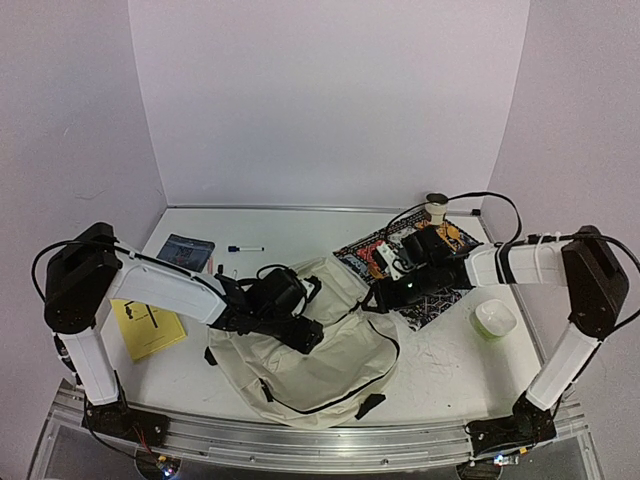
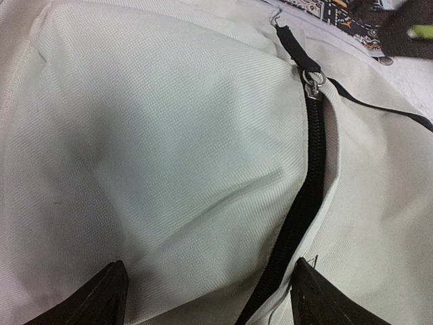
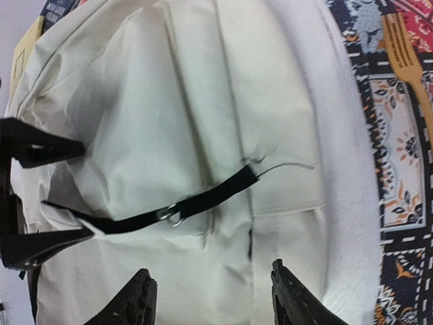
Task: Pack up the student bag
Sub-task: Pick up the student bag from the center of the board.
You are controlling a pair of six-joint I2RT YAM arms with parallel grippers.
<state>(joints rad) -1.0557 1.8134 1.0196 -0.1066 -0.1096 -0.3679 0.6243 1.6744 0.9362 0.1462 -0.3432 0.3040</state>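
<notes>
The bag (image 1: 320,360) lay flat on the table (image 1: 450,370) between both arms, its right edge beside the mat (image 1: 440,270). The left gripper (image 2: 210,294) hung over its zipper (image 2: 308,196), jaws spread and empty; the right gripper (image 3: 213,301) was likewise released above the fabric

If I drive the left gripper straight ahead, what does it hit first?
Most likely the student bag: the left gripper, jaws open, points at its cream fabric just left of the black zipper. Nothing shows between; depth is unclear.
</notes>
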